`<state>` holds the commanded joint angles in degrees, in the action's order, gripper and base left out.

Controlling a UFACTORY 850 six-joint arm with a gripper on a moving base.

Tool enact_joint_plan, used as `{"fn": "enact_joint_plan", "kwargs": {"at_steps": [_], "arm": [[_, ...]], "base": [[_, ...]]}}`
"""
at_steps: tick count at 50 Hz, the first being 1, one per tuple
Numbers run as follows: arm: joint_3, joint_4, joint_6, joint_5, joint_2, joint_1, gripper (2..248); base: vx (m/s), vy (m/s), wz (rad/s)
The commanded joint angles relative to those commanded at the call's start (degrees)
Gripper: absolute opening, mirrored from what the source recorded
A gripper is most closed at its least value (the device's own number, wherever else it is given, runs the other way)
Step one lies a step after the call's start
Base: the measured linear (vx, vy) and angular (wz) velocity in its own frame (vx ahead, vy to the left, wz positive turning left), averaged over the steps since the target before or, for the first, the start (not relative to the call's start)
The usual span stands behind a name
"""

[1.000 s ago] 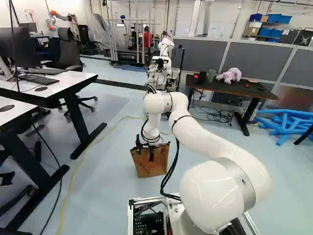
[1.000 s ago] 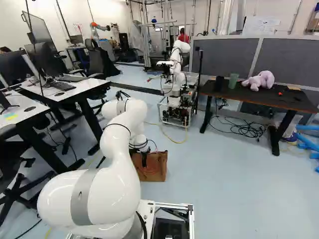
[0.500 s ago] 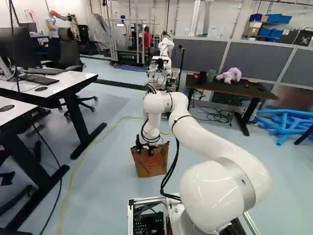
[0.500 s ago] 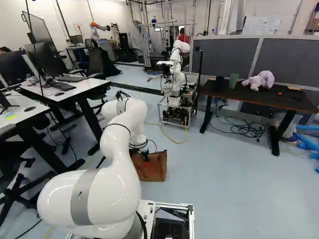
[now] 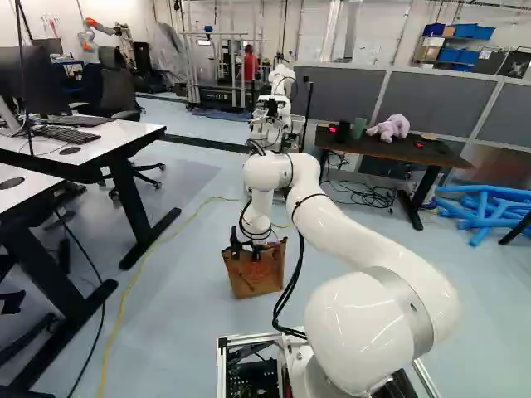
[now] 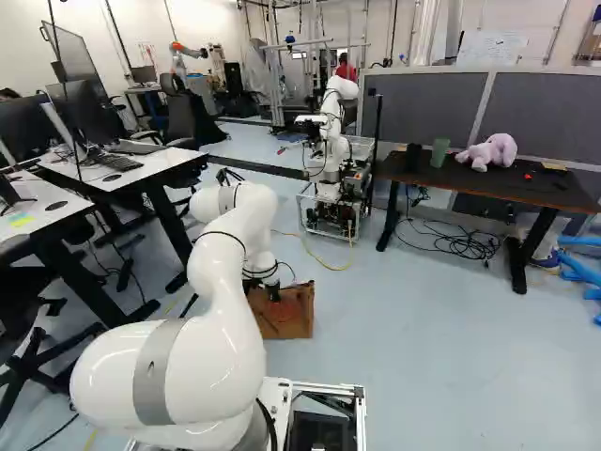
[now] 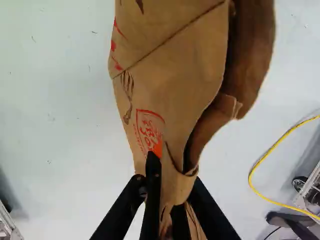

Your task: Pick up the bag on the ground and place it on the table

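Brown bag (image 5: 255,280): shifted a touch since the earlier frame, sitting on the floor (image 5: 187,332) just ahead of your base
Your tool (image 5: 246,254): yep, clamped on the bag's upper part

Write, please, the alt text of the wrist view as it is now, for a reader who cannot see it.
A black two-fingered claw is closed on the edge of a creased brown paper bag with red print, which spreads ahead of it above a pale floor. Beside the bag, a thin yellow cable curves across the floor.
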<state>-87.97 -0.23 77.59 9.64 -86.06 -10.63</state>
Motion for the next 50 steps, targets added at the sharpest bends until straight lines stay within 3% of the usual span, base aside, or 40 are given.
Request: {"fn": "enact_joint_plan", "kwargs": {"at_steps": [50], "arm": [[10.8, 9.1, 0.0, -5.7, 11.1, -0.2, 21]], "base": [[0.000, 0.000, 0.000]]}}
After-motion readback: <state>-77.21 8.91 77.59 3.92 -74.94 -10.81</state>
